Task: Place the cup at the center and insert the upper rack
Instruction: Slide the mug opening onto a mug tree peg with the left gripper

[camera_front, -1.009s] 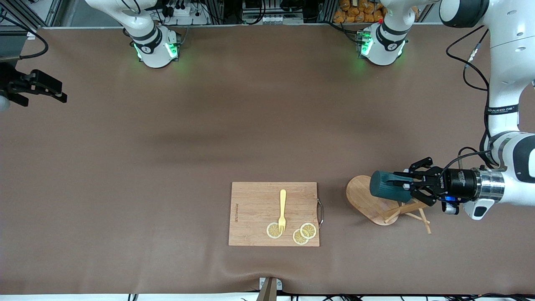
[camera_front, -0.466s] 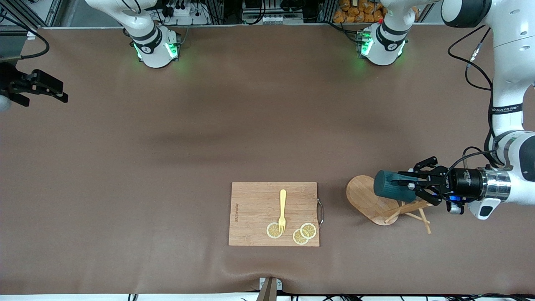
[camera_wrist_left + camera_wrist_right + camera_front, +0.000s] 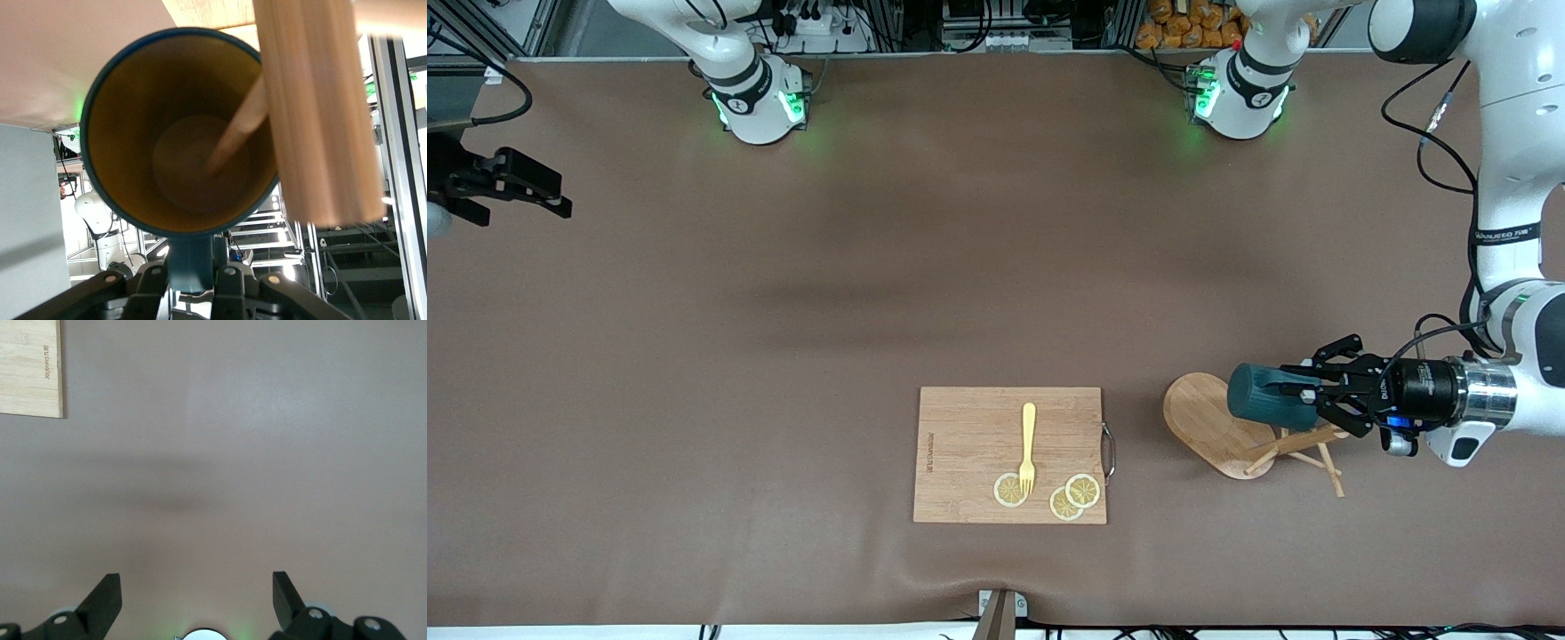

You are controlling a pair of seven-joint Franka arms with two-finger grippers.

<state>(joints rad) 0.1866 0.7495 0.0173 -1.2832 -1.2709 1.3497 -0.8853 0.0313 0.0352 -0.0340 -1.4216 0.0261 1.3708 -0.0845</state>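
Left pincer [image 3: 1303,397] clamped on cup [image 3: 1261,408] handle at upper rack [image 3: 1232,429], peg tip hidden inside; right pincer [image 3: 525,188] spread wide, waiting at tabletop [image 3: 960,267] edge.

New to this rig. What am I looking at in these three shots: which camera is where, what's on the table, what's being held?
Two white robot arms are bolted along one edge of a brown table. The wide shot comes from a high camera facing them; the other two come from cameras on each arm's wrist.

The left gripper is shut on a dark teal cup, held on its side by the handle near the top of a standing bamboo mug tree. The left wrist view looks straight into the cup's tan inside, where one of the tree's pegs pokes in.

The right gripper waits, open, at the right arm's end of the table; its wrist camera sees mostly bare table.

Toward the middle, near the front camera, lies a bamboo cutting board carrying a yellow fork and three lemon slices.
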